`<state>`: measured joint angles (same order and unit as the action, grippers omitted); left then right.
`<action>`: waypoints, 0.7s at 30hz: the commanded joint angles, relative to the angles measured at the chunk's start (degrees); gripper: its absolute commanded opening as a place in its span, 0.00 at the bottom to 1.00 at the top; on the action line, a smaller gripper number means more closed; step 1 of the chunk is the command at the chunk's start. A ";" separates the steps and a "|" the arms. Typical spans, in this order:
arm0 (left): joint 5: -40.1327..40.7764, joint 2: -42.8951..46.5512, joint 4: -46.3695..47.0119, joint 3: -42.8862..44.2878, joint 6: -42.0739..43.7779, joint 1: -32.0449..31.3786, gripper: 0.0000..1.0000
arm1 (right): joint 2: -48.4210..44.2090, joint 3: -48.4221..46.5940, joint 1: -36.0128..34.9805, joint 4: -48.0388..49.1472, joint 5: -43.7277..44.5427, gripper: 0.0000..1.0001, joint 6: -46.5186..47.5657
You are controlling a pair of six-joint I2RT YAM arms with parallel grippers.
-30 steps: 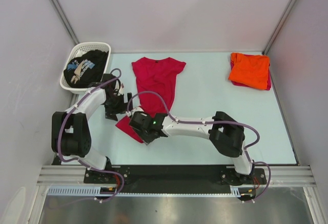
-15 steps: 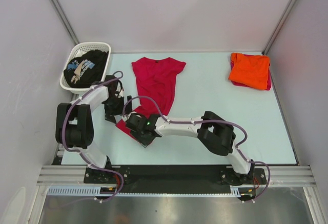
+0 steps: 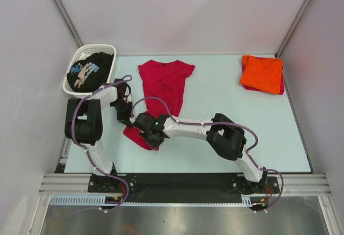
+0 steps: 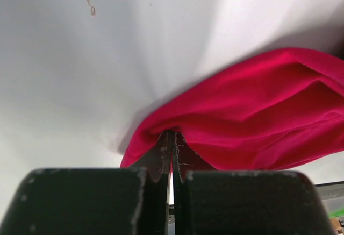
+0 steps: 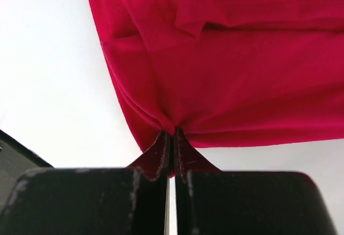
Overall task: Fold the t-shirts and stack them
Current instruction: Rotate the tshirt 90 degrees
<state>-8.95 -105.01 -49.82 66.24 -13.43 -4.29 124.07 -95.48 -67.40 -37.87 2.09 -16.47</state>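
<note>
We note white basket (image 3: 98, 46) at far left corner, black tee (image 3: 92, 67) inside. Left gripper (image 4: 172, 138) and right gripper (image 5: 172, 138) both clamped tight on near hem of red tee (image 3: 164, 82), near left. Wide table (image 3: 220, 84) stretch, then orange tee (image 3: 262, 72) folded far right. Walls (image 3: 177, 14) close three sides.
</note>
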 commanded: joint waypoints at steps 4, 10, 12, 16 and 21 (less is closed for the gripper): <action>0.52 0.68 -2.12 1.44 0.95 0.34 0.00 | -0.05 0.91 2.35 -5.11 -0.69 0.00 0.74; -2.12 1.47 -2.91 -0.40 0.34 -0.36 0.00 | -4.53 8.11 4.99 -6.43 1.77 0.00 0.21; -2.74 2.09 -2.82 -1.37 0.16 -1.32 0.00 | -5.68 10.82 6.31 -7.31 3.00 0.00 -0.31; -4.58 3.32 -1.95 -5.23 -1.33 -3.70 0.00 | -8.84 16.10 8.33 -8.01 3.27 0.00 -1.54; -7.04 5.34 -1.42 -8.75 -3.53 -8.61 0.00 | -12.97 20.86 8.69 -9.15 -0.14 0.00 -3.04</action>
<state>-13.34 -102.30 -51.35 60.42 -14.81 -8.99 113.12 -79.05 -59.02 -38.04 0.58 -18.68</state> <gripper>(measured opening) 0.005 0.018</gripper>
